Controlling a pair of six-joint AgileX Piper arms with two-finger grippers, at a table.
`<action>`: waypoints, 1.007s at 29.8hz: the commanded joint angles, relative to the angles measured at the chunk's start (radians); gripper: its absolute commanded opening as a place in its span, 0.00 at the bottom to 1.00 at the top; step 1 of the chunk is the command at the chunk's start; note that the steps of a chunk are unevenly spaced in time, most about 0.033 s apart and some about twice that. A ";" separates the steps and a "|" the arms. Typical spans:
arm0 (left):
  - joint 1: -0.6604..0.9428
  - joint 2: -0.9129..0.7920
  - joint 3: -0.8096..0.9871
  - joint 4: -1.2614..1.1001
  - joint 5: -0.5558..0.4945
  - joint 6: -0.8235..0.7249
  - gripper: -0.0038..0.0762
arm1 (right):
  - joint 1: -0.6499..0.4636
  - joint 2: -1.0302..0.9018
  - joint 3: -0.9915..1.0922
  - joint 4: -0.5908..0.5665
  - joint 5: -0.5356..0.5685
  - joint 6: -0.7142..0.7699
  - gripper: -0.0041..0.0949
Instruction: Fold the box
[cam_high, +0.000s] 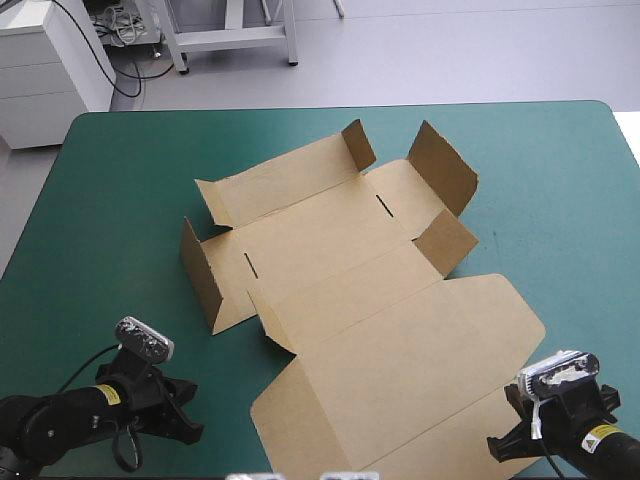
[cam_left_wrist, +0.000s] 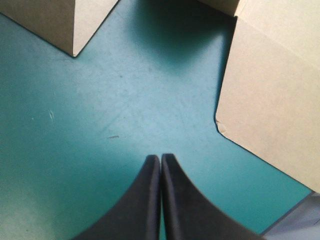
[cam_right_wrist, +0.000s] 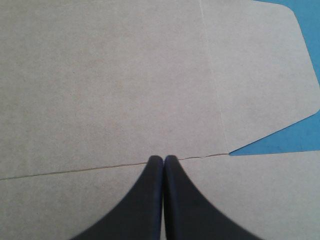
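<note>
Right gripper (cam_right_wrist: 163, 159) fingers, pressed together and empty, hover over the mostly flat box (cam_high: 350, 260), which sprawls diagonally across the tabletop (cam_high: 110, 190); left gripper (cam_left_wrist: 160, 158), likewise closed, sits just beside its near-left corner.

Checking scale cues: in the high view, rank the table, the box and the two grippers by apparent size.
Largest: the table.
Next: the box.
Smallest: the left gripper and the right gripper, which look alike, so no ranking between them.
</note>
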 joint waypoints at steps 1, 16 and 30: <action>-0.002 0.001 -0.030 -0.034 -0.031 -0.002 0.04 | -0.008 0.008 -0.028 0.023 -0.050 -0.001 0.02; -0.002 0.001 -0.030 -0.034 -0.031 -0.002 0.04 | -0.008 0.008 -0.028 0.023 -0.050 -0.003 0.13; -0.002 0.001 -0.030 -0.036 -0.031 -0.002 0.04 | -0.008 0.018 -0.071 0.021 -0.030 0.015 0.86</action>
